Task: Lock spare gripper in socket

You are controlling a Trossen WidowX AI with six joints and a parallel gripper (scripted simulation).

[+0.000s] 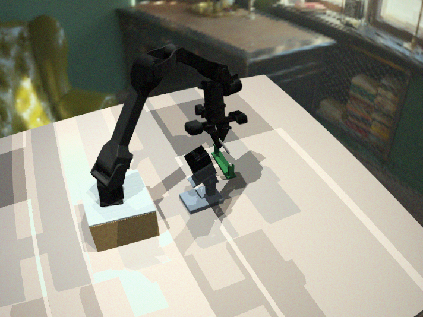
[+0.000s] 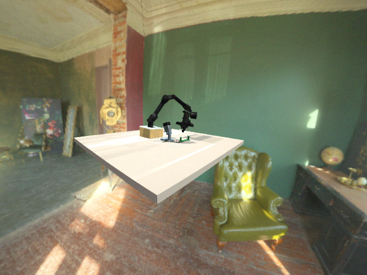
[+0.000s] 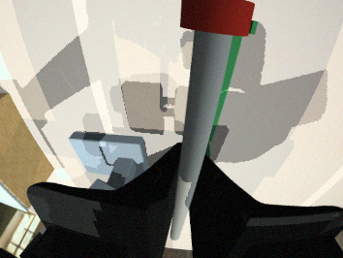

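My gripper [image 1: 219, 144] [image 2: 183, 131] [image 3: 185, 149] is shut on the lock pin and holds it above the green rack. The grey pin [image 1: 225, 146] [image 3: 204, 87] crosses between the fingertips; its red head [image 3: 217, 17] shows in the wrist view. The green rack [image 1: 223, 165] [image 2: 185, 140] [image 3: 228, 80] has two uprights, with no pin lying across them. The spare gripper, a black block [image 1: 196, 159] [image 2: 166, 125], sits tilted on top of the blue-grey mount [image 1: 192, 204] [image 3: 83, 146]. The views do not show how deep its spigot is in the socket, or the pin hole.
The arm stands on a wooden box [image 1: 128, 228] [image 2: 151, 132] with a pale top, left of the mount in the top view. The mount stands between the box and the green rack. The table's far edge lies behind the arm.
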